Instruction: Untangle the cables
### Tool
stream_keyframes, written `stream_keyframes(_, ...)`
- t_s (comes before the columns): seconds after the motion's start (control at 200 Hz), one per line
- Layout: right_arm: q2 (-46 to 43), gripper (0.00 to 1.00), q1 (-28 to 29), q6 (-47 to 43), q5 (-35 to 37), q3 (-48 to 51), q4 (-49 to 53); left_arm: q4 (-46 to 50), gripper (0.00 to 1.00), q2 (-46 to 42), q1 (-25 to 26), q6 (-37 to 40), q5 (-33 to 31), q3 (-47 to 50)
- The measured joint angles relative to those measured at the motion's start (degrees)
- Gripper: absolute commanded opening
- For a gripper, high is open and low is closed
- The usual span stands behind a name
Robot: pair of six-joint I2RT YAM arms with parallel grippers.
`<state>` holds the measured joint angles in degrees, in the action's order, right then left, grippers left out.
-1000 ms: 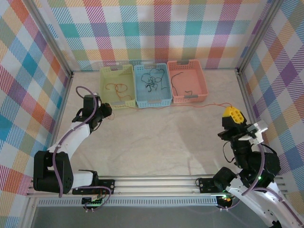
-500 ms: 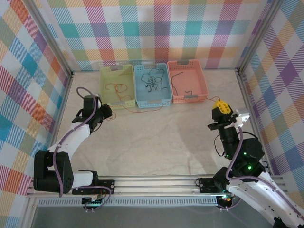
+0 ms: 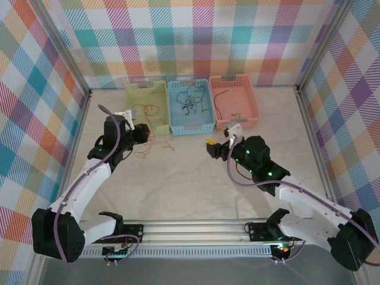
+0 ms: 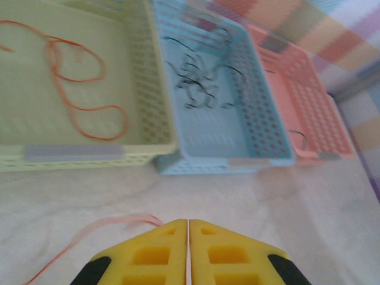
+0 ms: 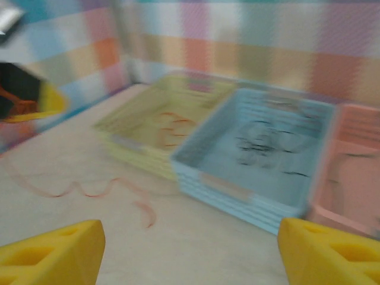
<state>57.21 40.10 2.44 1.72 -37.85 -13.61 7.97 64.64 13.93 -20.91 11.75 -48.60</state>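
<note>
From above, you are watching the right gripper [image 3: 212, 146] coming in from the right wall to the middle of the table [image 3: 190, 190], near the pink basket [image 3: 236, 123]. Its jaws are standing wide with nothing in them. The red-orange cable [image 3: 153, 147], stretched taut along the basket fronts a second ago, is now lying in slack curls just beside the left gripper [image 3: 140, 133], which seems to be pinching one end. To my eye that strand is lying free of the others and waiting for the yellow-green basket [image 3: 132, 116], where another orange strand [image 3: 147, 109] is lying. Black cables [image 3: 190, 102] are sitting in the blue basket [image 3: 191, 128].

In the left wrist view, the yellow pads [image 4: 154, 255] are pressing together, with the strand trailing off leftward. The basket's near rim is lying close ahead, so you are going to need lift to clear it.

In the right wrist view, the fingers [image 5: 50, 249] are gaping. Bare table is lying ahead of them up to the baskets, crossed only by the loose strand.
</note>
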Motion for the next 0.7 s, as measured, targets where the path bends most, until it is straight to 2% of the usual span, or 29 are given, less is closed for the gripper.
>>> stream_keyframes(0.1, 5.92, 0.76, 0.0, 1.88, -12.13, -2.99, -2.21, 1.14, 0.1, -0.46, 3.3, 1.05, 0.96, -0.48)
stream_keyframes(0.245, 14.51, 0.75, 1.2, 6.16, -22.16, -4.74, -5.18, 3.04, 0.1, -1.4, 6.71, 2.54, 1.36, -1.29)
stream_keyframes(0.525, 22.4, 0.75, 3.93, 10.19, -30.84, -6.99, -10.4, 5.51, 0.09, -2.25, 9.79, 4.26, 1.73, -1.97)
stream_keyframes(0.7, 25.7, 0.78, 6.23, 8.98, -32.41, -7.34, -14.99, 6.86, 0.09, -2.56, 10.05, 4.33, 1.7, -2.73)
